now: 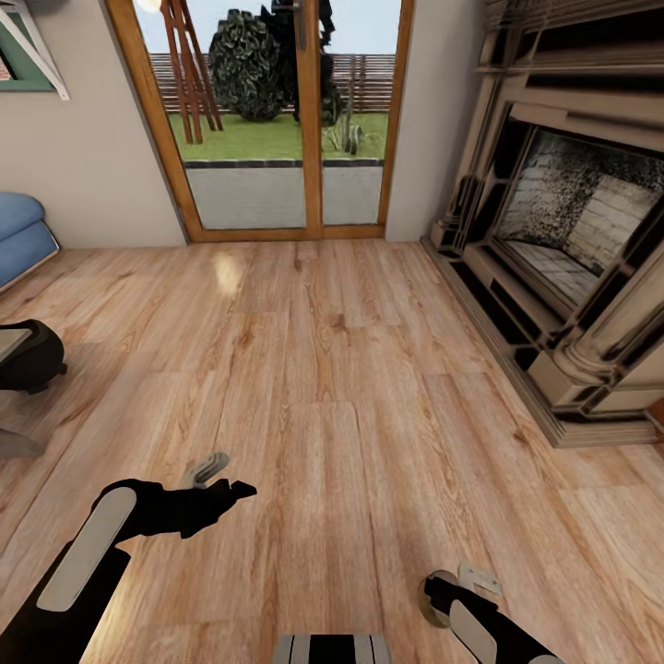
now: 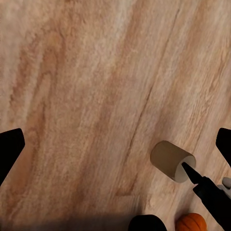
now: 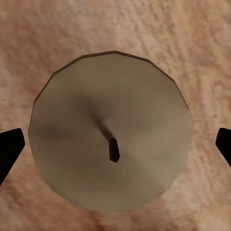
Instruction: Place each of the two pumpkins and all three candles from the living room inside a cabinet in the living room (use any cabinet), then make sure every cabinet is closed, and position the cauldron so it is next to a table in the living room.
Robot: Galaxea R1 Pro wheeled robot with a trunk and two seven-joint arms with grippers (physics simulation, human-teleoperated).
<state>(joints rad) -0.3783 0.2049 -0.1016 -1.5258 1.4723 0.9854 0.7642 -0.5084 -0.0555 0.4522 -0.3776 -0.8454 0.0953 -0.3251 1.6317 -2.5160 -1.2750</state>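
Note:
A beige candle (image 3: 109, 144) with a dark wick stands upright on the wooden floor. My right gripper (image 3: 115, 147) hovers straight above it, open, with the fingertips (image 3: 10, 149) wide of the candle's rim. In the head view that gripper (image 1: 456, 588) is at the bottom right, over the candle (image 1: 432, 598). The left wrist view shows the same candle (image 2: 172, 160) and an orange pumpkin (image 2: 191, 222) on the floor close by. My left gripper (image 1: 217, 480) hangs open over bare floor with nothing in it. The black cauldron (image 1: 32, 355) sits at the far left.
A large stone fireplace (image 1: 572, 240) lines the right side. Glass doors (image 1: 277, 120) to the garden are straight ahead. A blue sofa (image 1: 23, 235) and a grey table edge (image 1: 11, 343) lie at the left, beside the cauldron.

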